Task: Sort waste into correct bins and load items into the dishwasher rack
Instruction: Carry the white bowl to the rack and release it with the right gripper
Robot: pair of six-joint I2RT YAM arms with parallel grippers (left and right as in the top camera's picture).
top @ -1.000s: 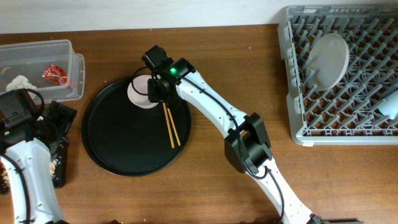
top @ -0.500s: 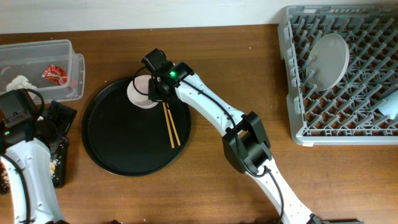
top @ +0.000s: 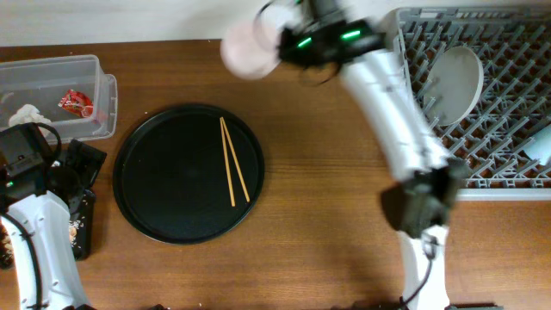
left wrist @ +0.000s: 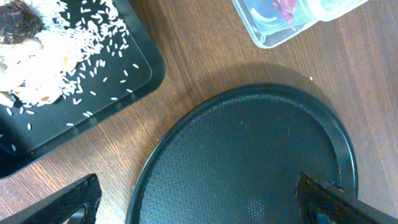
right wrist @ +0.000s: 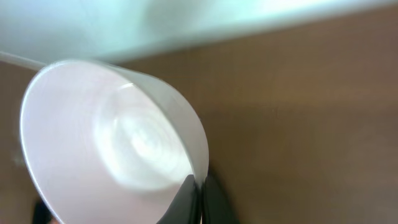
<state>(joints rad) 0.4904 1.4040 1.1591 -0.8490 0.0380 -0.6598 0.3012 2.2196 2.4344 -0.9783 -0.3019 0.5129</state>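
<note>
Right arm [top: 387, 112]: smooth white tubular links joined by a black housing [top: 422, 205] at 4 o'clock in the overhead view. Two green indicator lights [top: 303, 41] glow on the dark wrist section at 12 o'clock. Its fingers [right wrist: 186, 200] are dark with thin tips.

Left arm [top: 34, 237], at 8 o'clock: a white link and a black boxy wrist block [top: 21, 159], with looped black cables [top: 47, 138] and one small green light [top: 9, 182]. Its fingers [left wrist: 74, 202] are matte black and flat-sided.

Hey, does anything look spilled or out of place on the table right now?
Nothing spilled on the table. Rice flakes lie scattered, but inside the black box. The white cup, pinched at its rim by the right end effector, looks tilted in mid-air.
</note>
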